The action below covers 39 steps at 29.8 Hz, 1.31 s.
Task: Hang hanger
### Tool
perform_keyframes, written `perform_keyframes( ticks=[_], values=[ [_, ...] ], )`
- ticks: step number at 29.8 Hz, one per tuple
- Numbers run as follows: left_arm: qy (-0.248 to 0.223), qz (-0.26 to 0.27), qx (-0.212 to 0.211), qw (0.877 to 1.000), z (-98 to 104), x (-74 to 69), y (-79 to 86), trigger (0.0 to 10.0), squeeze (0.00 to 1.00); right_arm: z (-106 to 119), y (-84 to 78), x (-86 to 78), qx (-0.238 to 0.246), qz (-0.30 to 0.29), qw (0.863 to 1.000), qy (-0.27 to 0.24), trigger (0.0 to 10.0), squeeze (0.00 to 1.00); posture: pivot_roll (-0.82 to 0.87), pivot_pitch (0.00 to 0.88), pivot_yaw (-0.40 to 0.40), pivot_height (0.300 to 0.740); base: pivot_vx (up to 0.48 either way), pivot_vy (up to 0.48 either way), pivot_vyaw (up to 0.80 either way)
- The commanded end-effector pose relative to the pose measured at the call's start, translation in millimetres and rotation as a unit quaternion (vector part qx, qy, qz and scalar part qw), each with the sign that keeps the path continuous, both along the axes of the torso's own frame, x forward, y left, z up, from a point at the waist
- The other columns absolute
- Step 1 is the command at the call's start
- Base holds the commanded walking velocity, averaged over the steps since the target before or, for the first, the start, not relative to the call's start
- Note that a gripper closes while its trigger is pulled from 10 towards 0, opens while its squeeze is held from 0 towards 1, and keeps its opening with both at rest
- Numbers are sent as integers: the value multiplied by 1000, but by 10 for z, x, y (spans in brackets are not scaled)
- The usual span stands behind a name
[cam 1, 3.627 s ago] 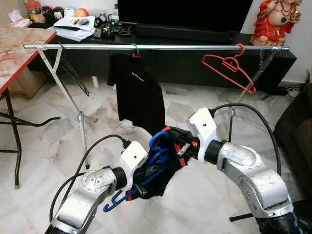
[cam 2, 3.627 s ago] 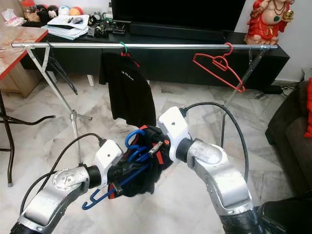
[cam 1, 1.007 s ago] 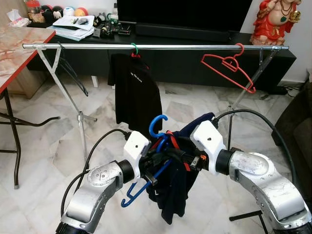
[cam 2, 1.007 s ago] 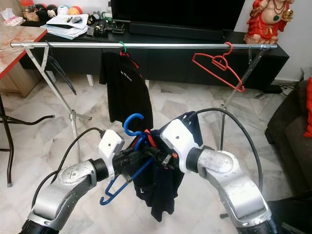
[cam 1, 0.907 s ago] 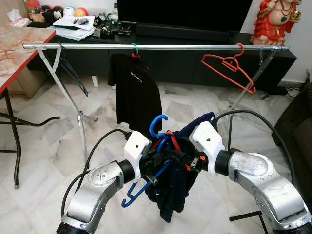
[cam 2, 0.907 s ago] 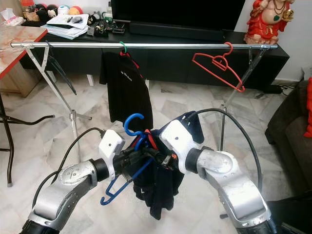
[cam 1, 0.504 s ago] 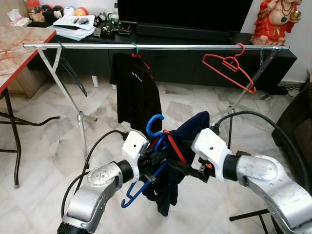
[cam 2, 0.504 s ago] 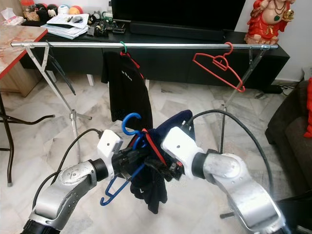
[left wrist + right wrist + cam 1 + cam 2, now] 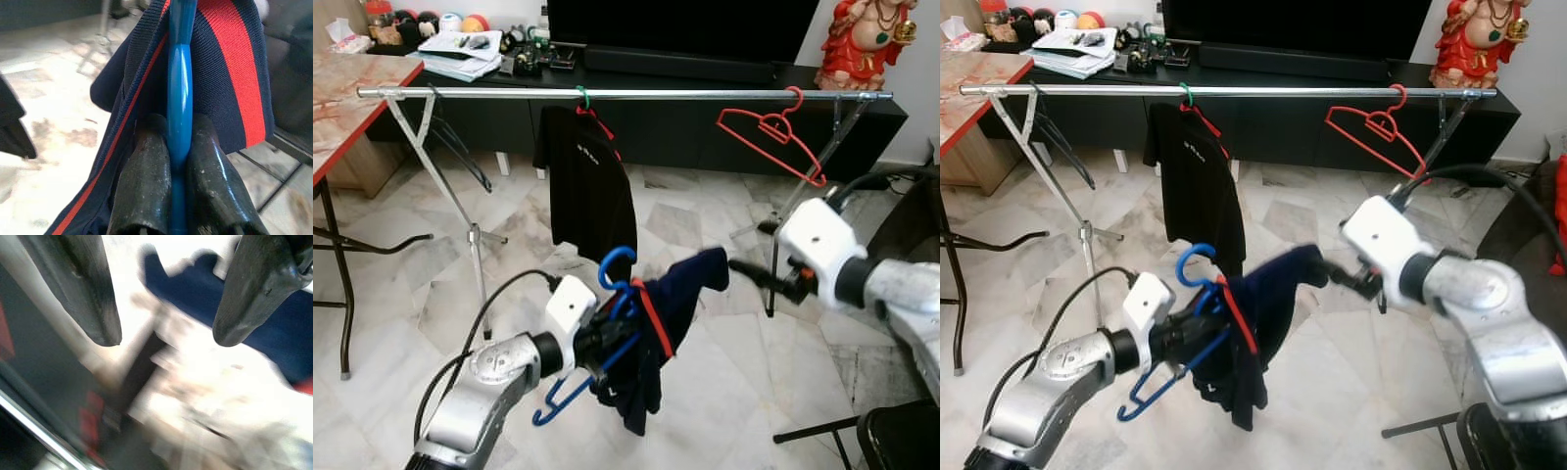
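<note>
A: Nearest to the robot, what is the left gripper (image 9: 604, 338) doing?

B: Its two fingers (image 9: 146, 181) are clenched on the blue hanger (image 9: 590, 370), low on its stem. A dark blue shirt (image 9: 658, 333) with a red stripe is draped over the hanger and hangs below it, above the marble floor (image 9: 401, 294).

A: And the right gripper (image 9: 744, 268)?

B: It is just to the right of the shirt and holds nothing. Its fingers (image 9: 85, 289) stand apart, released.

A: What could go wrong from here?

B: I think the shirt sits unevenly, most of it on the right side. If the hanger tilts while it is lifted, the shirt may slide off. Only one gripper holds the thin stem, so the hanger may also turn between the fingers.

A: Which way does the hanger point?

B: Its hook (image 9: 616, 264) points up, its opening towards the right. Its long axis runs from near left and low to far right and higher.

A: And further away?

B: The metal rail (image 9: 705, 95) runs left to right, well above the hook. It carries a black shirt (image 9: 589, 181) and an empty red hanger (image 9: 773, 137), with a free part between them.
</note>
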<state>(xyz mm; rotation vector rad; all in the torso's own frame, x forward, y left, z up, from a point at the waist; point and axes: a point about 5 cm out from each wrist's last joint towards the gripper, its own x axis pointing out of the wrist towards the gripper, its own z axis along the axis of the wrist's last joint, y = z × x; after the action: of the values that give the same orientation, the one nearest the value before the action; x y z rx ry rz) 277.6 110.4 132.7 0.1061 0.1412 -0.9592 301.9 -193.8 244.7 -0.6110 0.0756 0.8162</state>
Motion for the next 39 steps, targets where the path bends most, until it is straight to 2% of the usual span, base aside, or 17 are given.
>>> perform_keyframes(
  ticks=[1, 3, 6, 8, 15, 16, 18, 19, 20, 21, 22, 23, 24, 25, 26, 30, 39],
  values=[
    [-19, -29, -7, 999, 89, -39, -61, 10000, 0, 2, 55, -56, 2, 57, 998, 0, 10000, 0, -50, 150, -84, 740, 0, 0, 0],
    [-31, -51, 3, 998, 94, -62, -72, 10000, 0, -107, 111, -148, -21, 152, 988, 25, 10000, 0, -49, 148, -83, 740, 0, 0, 0],
    [-29, -69, 6, 997, 95, -84, -88, 10000, 0, -203, 126, -257, -24, 231, 970, 76, 10000, 0, -47, 146, -83, 740, 0, 0, 0],
    [-29, -81, 9, 996, 102, -95, -100, 10000, 0, -284, 95, -307, -61, 270, 956, 99, 10000, 0, -44, 145, -83, 740, 0, 0, 0],
    [-23, -107, 19, 994, 102, -137, -115, 10000, 0, -331, 56, -159, -138, 277, 948, 70, 10000, 0, -43, 143, -79, 740, 0, 0, 0],
    [-24, -118, 22, 992, 96, -161, -125, 10000, 0, -259, 122, -78, -121, 281, 951, 36, 10000, 0, -40, 141, -80, 740, 0, 0, 0],
    [-23, -120, 23, 992, 94, -167, -127, 10000, 0, -231, 159, -67, -108, 287, 951, 28, 10000, 0, -40, 141, -80, 740, 0, 0, 0],
    [-24, -123, 26, 992, 92, -170, -130, 10000, 0, -245, 173, -75, -108, 303, 946, 34, 10000, 506, -41, 140, -80, 740, 0, 0, 0],
    [-24, -123, 26, 992, 92, -170, -130, 10000, 0, -245, 173, -75, -108, 303, 946, 34, 10000, 506, -41, 140, -80, 740, 0, 0, 0],
    [-25, -127, 35, 991, 80, -172, -138, 10000, 0, -280, 189, -94, -116, 321, 939, 41, 10000, 816, -37, 139, -82, 740, 0, 0, 0],
    [-26, -130, 42, 990, 70, -172, -143, 10000, 0, -296, 201, -95, -120, 326, 937, 39, 10000, 843, -34, 138, -82, 740, 0, 0, 0],
    [-27, -132, 46, 990, 62, -173, -145, 10000, 0, -307, 207, -88, -122, 329, 936, 35, 10000, 800, -34, 138, -82, 740, 0, 0, 0],
    [-26, -140, 50, 989, 58, -184, -162, 10000, 0, -336, 241, -51, -122, 328, 936, 33, 10000, 478, -32, 136, -81, 740, 0, 0, 0],
    [-26, -143, 49, 988, 59, -188, -169, 10000, 0, -348, 250, -41, -122, 329, 936, 34, 10000, 478, -31, 135, -82, 740, 0, 0, 0],
    [-26, -144, 49, 988, 60, -190, -173, 10000, 0, -355, 255, -36, -123, 329, 935, 35, 10000, 0, -31, 135, -82, 740, 0, 0, 0],
    [-32, -156, 50, 986, 89, -202, -207, 10000, 0, -468, 253, -45, -163, 349, 921, 60, 10000, 0, -27, 129, -82, 740, 0, 0, 0],
    [-42, -177, 58, 982, 103, -231, -283, 10000, 0, -605, 341, -9, -180, 358, 914, 55, 10000, 0, -15, 118, -81, 740, 0, 0, 0]
  ],
)
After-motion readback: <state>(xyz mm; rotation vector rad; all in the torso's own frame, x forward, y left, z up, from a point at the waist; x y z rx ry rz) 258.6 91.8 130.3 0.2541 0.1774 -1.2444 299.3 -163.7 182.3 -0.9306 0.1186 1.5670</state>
